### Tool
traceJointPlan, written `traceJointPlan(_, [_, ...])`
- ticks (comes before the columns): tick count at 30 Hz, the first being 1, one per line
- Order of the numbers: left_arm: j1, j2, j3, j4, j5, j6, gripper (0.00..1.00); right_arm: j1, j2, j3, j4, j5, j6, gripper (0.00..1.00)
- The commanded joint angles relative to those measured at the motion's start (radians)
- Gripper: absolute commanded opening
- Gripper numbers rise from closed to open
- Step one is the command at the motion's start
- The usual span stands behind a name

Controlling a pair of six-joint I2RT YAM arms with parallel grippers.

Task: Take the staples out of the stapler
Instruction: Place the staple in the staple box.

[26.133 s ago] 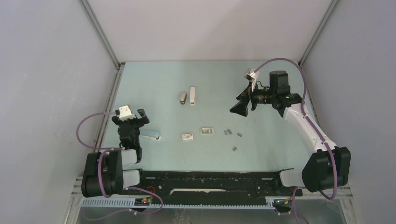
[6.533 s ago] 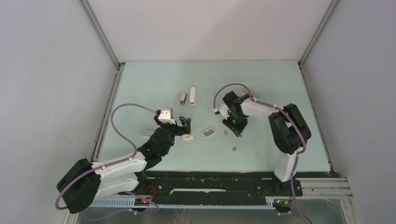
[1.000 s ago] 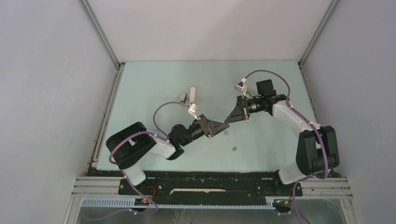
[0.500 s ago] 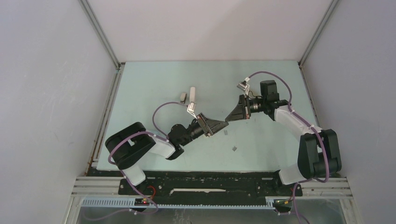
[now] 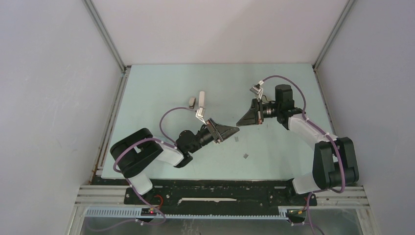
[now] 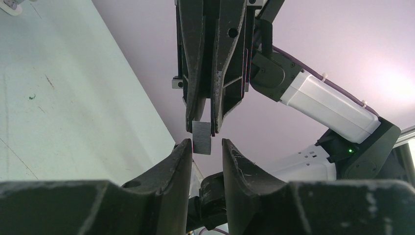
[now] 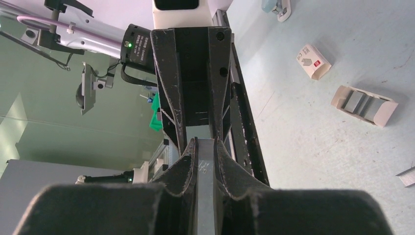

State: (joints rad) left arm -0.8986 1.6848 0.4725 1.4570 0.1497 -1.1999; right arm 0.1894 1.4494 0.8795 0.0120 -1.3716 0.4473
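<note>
- While right gripper (image 6: 202, 130) fingers pinch a short grey metal staple strip (image 6: 201, 139), left gripper (image 6: 206, 143) fingers stand spread about its end.
- Small grey-beige stapler (image 5: 192, 102): on table (image 5: 161, 88), well apart.
- Risk: off-centre closing could knock strip loose.

1. Stapler (image 5: 192, 102): small, grey-beige, lying on the table (image 5: 161, 88) toward its far side.
2. Staples (image 6: 201, 139): a short flat grey strip in the air, one end pinched by the right gripper (image 6: 201, 128).
3. Loose staples (image 5: 245, 156): two tiny grey pieces on the table, nearer the front.
</note>
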Motion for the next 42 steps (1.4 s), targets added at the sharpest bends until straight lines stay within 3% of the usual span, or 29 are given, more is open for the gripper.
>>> traceJointPlan(1, [-0.005,-0.021,0.009,0.045,-0.013,-0.007,0.34,-0.007,-0.029,-0.002,0.068,-0.02,0.044,0.12])
traceJointPlan(11, [-0.005,-0.016,0.014,0.045,-0.01,-0.009,0.29,-0.004,-0.022,-0.004,0.072,-0.023,0.047,0.12])
traceJointPlan(32, [-0.005,-0.011,0.021,0.045,-0.013,-0.004,0.29,0.012,-0.011,-0.005,0.072,-0.029,0.048,0.13])
traceJointPlan(36, [-0.006,-0.013,0.019,0.045,-0.013,-0.002,0.16,0.012,-0.011,-0.005,0.073,-0.033,0.046,0.13])
traceJointPlan(39, [-0.005,-0.018,0.016,0.045,-0.012,0.004,0.11,0.01,-0.012,-0.005,0.074,-0.037,0.045,0.18])
traceJointPlan(42, [-0.006,-0.02,0.01,0.045,-0.014,0.007,0.1,0.008,-0.019,-0.005,0.069,-0.037,0.035,0.39])
